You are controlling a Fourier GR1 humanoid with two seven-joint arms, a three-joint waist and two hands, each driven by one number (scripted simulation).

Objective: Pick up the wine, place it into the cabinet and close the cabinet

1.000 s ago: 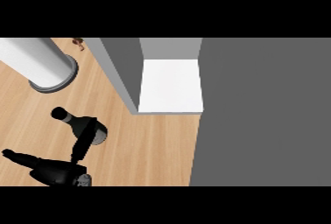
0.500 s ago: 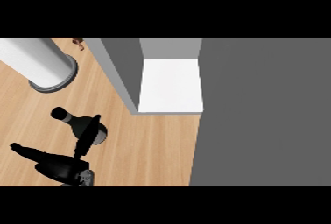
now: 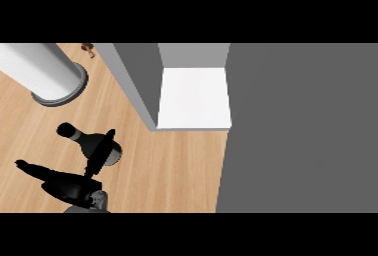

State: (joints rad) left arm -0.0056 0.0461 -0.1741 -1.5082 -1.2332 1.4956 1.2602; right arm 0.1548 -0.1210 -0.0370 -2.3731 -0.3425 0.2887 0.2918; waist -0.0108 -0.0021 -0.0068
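The wine bottle (image 3: 87, 142) is dark with a rounded cap and stands on the wooden counter (image 3: 177, 170), left of the cabinet. My left hand (image 3: 68, 187) comes in from the lower left, just below the bottle. Its fingers (image 3: 31, 168) stretch straight towards the upper left, and its thumb (image 3: 98, 150) lies straight up against the bottle's right side. The hand is open and holds nothing. The cabinet (image 3: 193, 97) is open and shows a white shelf between grey walls. My right hand is out of sight.
A white cylinder on a grey round base (image 3: 46, 75) stands at the upper left. A small brown object (image 3: 88, 48) sits at the counter's far edge. A broad grey panel (image 3: 303, 130) fills the right side of the view.
My left hand has moved up and slightly right, closing in on the bottle until its thumb reaches the bottle's side. The bottle and the cabinet have not moved.
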